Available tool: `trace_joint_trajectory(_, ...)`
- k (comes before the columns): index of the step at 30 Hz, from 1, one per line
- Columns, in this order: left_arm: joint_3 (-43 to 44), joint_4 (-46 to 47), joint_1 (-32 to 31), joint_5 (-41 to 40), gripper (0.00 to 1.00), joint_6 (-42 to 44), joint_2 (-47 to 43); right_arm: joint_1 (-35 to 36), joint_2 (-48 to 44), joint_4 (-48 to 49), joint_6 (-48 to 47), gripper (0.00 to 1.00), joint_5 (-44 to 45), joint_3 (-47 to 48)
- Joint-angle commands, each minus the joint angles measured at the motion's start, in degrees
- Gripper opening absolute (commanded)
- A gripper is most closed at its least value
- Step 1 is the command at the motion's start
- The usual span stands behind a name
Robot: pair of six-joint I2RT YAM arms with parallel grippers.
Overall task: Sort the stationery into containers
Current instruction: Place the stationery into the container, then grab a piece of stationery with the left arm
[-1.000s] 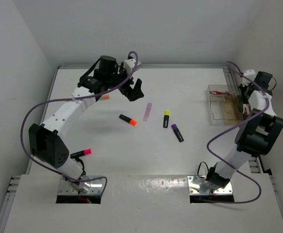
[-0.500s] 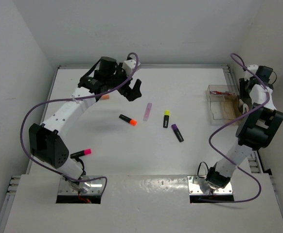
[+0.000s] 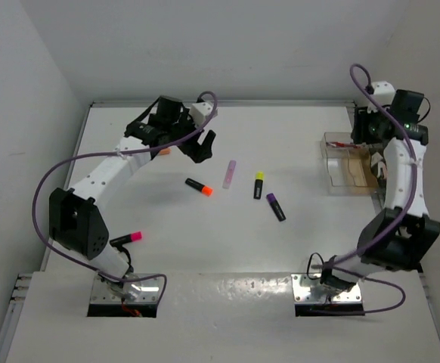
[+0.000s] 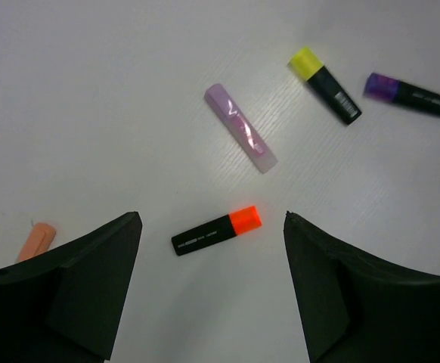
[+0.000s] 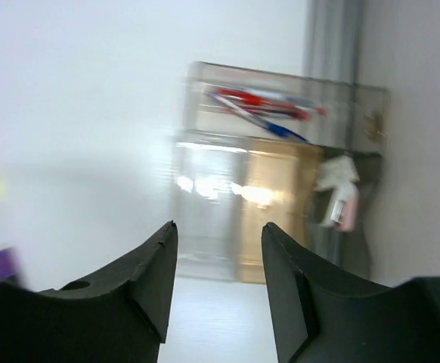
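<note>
My left gripper [image 3: 202, 144] is open and empty above the table's far left. In the left wrist view it [image 4: 212, 217] frames the orange-capped highlighter [image 4: 216, 231] lying below it. The lilac marker [image 4: 240, 138], yellow-capped highlighter [image 4: 326, 74] and purple-capped highlighter [image 4: 409, 93] lie beyond. In the top view these lie mid-table: orange [image 3: 199, 186], lilac [image 3: 230, 173], yellow [image 3: 258, 184], purple [image 3: 276, 206]. A pink-capped highlighter [image 3: 126, 239] lies near the left arm's base. My right gripper [image 3: 362, 132] is open and empty over the clear tray [image 3: 348, 178], which holds red pens [image 5: 261, 102].
A small peach-coloured piece [image 3: 162, 151] lies under the left arm, and it also shows in the left wrist view [image 4: 36, 240]. A small white and pink item [image 5: 341, 198] sits at the tray's right side by the table's metal edge rail [image 5: 333, 38]. White walls enclose the table.
My right arm has stretched up and its wrist has swung left, over the far end of the tray. My left gripper has shifted slightly left and turned.
</note>
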Motion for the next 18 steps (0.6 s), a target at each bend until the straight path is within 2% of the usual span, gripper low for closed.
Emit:
trace_joint_trajectory(1, -2.6, -0.5, -0.5, -5.6, 0.82, -0.3, 0.9, 5.9, -6.7, -6.5, 4.0, 0.47, -7.1, -4.3)
trace_joint_trajectory(3, -3.7, -0.3, -0.6, -6.9, 0.81, 1.0, 1.0, 8.1, -8.8, -6.4, 5.5, 0.48, -7.1, -7.8)
trace_joint_trajectory(5, -3.2, -3.0, -0.1, -8.1, 0.83, 6.6, 2.5, 11.0, -10.6, -7.0, 7.1, 0.48, -7.2, -9.1)
trace_joint_trajectory(7, -1.3, -4.0, 3.3, -7.5, 0.85, 10.0, 5.3, 13.4, -11.0, -7.8, 8.3, 0.48, -7.3, -10.1)
trace_joint_trajectory(10, 3.6, -6.3, 7.3, -11.9, 0.83, 13.7, 10.9, 16.2, -11.2, -7.8, 8.5, 0.48, -6.8, -11.1)
trace_joint_trajectory(13, 9.0, -7.7, 11.8, -13.4, 0.86, 21.7, 16.3, 17.9, -10.9, -7.6, 8.6, 0.48, -6.3, -11.3)
trace_joint_trajectory(14, 13.2, -8.5, 14.3, -12.7, 0.91, 24.6, 20.0, 18.4, -10.4, -7.7, 8.6, 0.48, -6.2, -11.2)
trace_joint_trajectory(18, 28.6, -20.3, 18.6, -10.2, 0.96, 31.3, 31.5, 19.6, -9.9, -7.7, 8.6, 0.48, -6.4, -11.1)
